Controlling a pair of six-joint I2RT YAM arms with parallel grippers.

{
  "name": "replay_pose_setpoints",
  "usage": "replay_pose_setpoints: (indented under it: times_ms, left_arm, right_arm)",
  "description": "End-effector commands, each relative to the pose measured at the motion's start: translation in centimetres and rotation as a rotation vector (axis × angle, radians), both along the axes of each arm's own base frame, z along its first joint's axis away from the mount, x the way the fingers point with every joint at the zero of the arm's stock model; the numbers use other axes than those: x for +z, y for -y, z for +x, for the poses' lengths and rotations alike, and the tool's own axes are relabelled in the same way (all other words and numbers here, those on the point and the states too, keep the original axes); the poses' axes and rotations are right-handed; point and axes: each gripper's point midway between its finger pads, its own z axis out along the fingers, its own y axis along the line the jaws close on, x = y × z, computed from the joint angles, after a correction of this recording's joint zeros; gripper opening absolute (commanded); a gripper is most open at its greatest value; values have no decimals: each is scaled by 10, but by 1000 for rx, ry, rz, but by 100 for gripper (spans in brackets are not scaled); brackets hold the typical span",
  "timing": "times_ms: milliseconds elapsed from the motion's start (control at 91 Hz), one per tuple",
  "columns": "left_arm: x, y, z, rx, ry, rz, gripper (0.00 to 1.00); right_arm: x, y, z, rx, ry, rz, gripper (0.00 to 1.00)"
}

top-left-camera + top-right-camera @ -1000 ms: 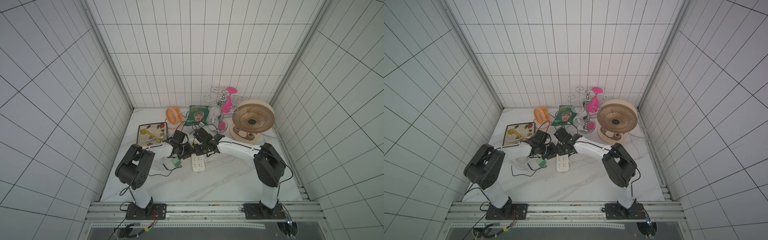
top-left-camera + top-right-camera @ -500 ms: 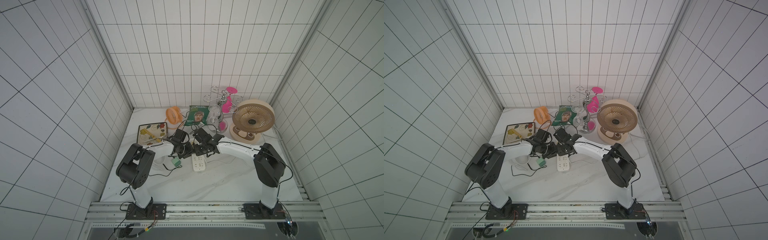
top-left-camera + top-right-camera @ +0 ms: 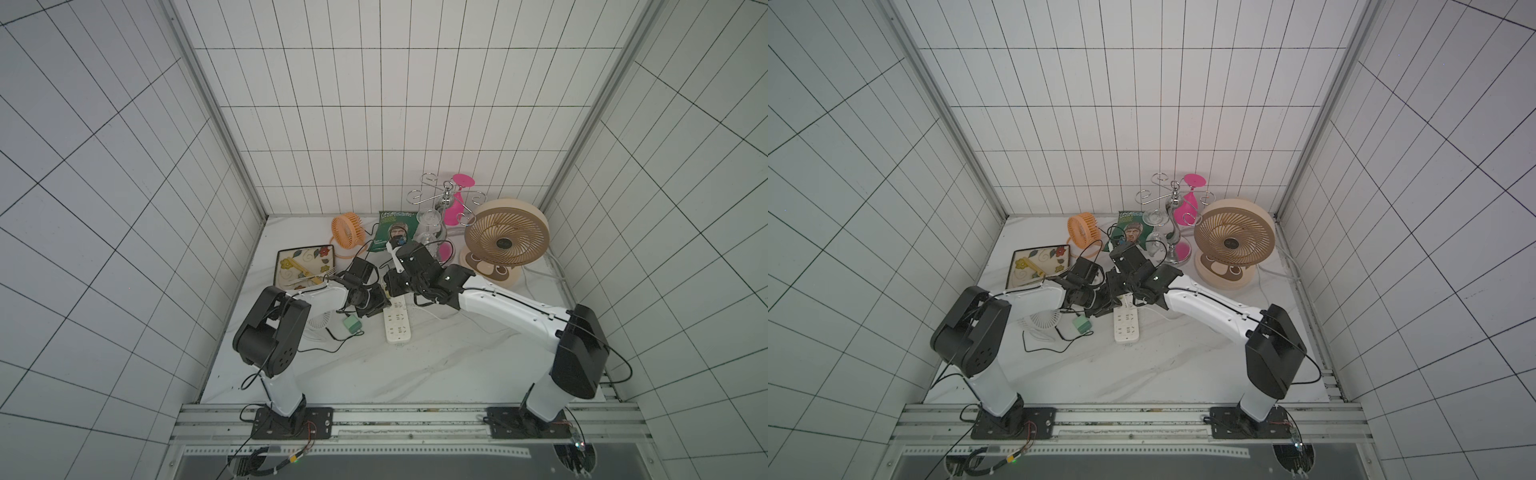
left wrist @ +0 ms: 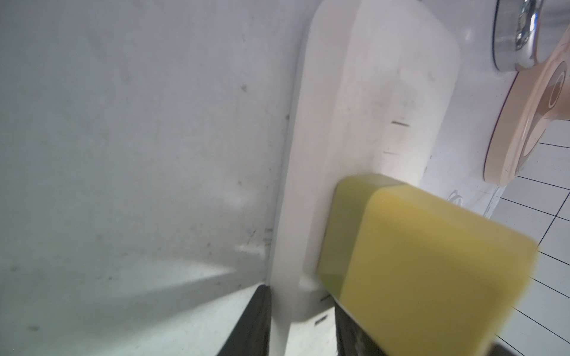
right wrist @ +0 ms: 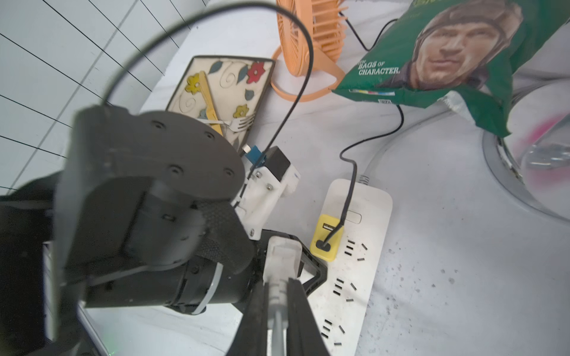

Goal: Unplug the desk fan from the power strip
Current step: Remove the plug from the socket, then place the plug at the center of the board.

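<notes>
So the white marble tabletop (image 3: 436, 365) is sitting inside white tiled walls (image 3: 395, 124), and the power strip (image 3: 398, 326) is lying flat in the middle of it. Both arms are reaching inward and meeting over the strip's far end. The left pincer (image 4: 303, 326) is pinching the strip by one long edge, right beside a plugged-in yellow adapter (image 4: 416, 262). The right pincer (image 5: 276, 296) is pressing together on a white plug (image 5: 282, 255), holding it well above the strip
</notes>
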Motion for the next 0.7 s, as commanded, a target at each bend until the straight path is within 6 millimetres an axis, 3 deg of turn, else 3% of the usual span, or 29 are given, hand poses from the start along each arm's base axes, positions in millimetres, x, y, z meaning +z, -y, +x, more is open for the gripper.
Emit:
replay_pose_setpoints:
  times_ms: [0, 77, 220, 341, 550, 693]
  left_arm:
    - [-83, -64, -60, 67, -243, 322, 35]
    - [-79, -61, -57, 65, -225, 311, 35]
    - [-70, -54, -50, 54, -187, 279, 37]
    - [-59, -43, -44, 35, -151, 250, 42]
    - [-37, -29, -35, 0, -84, 241, 44]
    - [-18, -23, -29, -3, -39, 209, 44]
  right_arm:
    - [-13, 20, -6, -50, -26, -45, 0]
    - [-18, 45, -10, -101, -48, -89, 0]
    - [-39, 113, -12, -244, -118, -173, 0]
    - [-58, 165, -4, -369, -227, -106, 0]
    - [-86, 218, 20, -564, -380, 160, 0]
    - [-102, 238, 34, -645, -417, 276, 0]
